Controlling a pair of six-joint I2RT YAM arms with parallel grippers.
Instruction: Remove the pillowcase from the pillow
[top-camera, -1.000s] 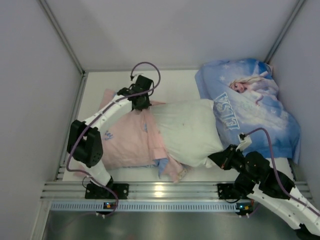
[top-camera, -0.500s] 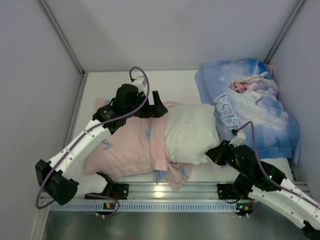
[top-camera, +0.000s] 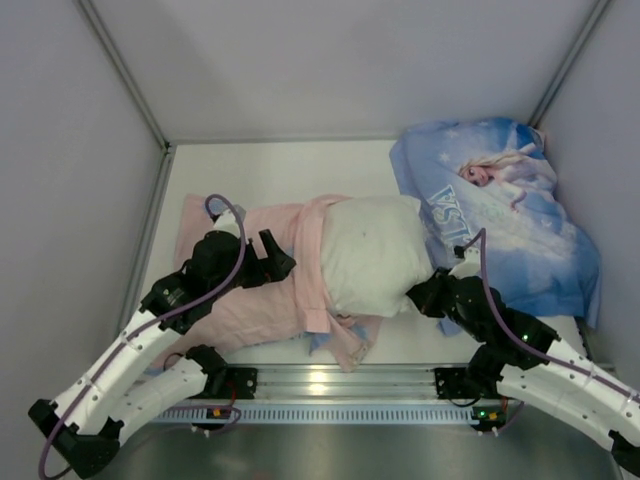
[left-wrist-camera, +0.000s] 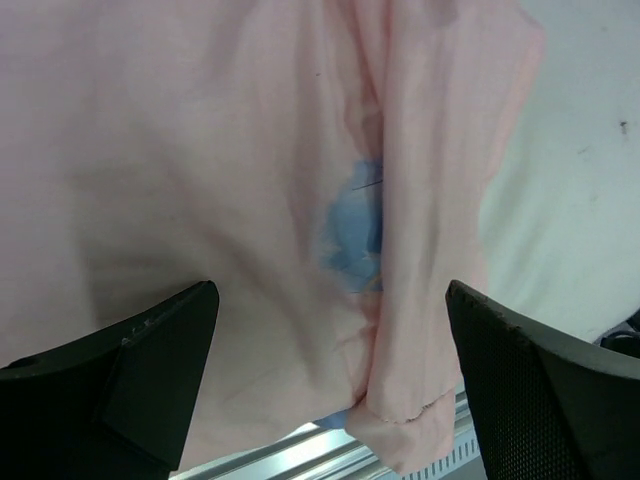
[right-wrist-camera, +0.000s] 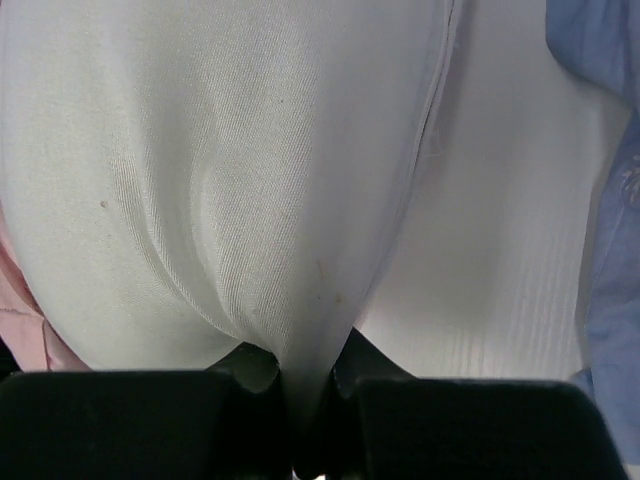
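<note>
The pillowcase lies pink side out, bunched over the left half of the white pillow, with a little blue showing at its near hem. My left gripper hovers open well above the pink cloth, holding nothing. In the left wrist view its fingers stand wide apart over the pillowcase, with the pillow to the right. My right gripper is shut on the pillow's near right corner. In the right wrist view white pillow fabric is pinched in the right gripper.
A second pillow in a blue Elsa print lies at the back right, close to my right arm, and shows as blue cloth in the right wrist view. White walls close in the table on three sides. A metal rail runs along the near edge.
My left gripper let go of the pillowcase's far edge, opened, and drew back toward the near left over the pink cloth. The right gripper kept its hold while the pillow shifted slightly.
</note>
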